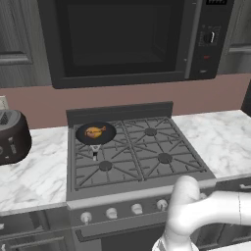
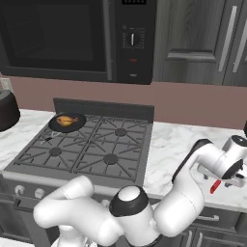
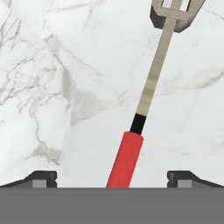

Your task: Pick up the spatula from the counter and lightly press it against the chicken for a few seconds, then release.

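- Far left, a dark rounded toaster [image 1: 12,137] sits on the white marble table [image 1: 34,171], clear of this job.
- Next along, on the rear left burner of the grey gas stove [image 1: 142,147], a small round black pan [image 1: 109,133] holds the golden-brown piece of chicken [image 1: 94,131].
- Right of the stove the marble table carries on. The spatula with the red handle, pale metal shank and dark slotted blade [image 3: 148,89] lies flat there, toward the front. The whole stove sits between it and the chicken.
- Furthest right, the white arm bends down over that spot. Its claw [image 3: 112,180] hangs above the spatula with the jaws spread wide and nothing held.
- Looking along the hand, the spatula's long axis runs away from the claw, leaning a little to one side. The red handle end lies between the two dark fingertips [image 3: 41,178], and the blade is at the far end.
- The fingertips stand either side of the handle and clear of it. The closing line therefore crosses the handle rather than running along it, which looks to me the right way round for a grasp.
- I judge the pick-up has not yet begun. The claw needs to drop onto the red handle and close. How high it is above the table I cannot tell.
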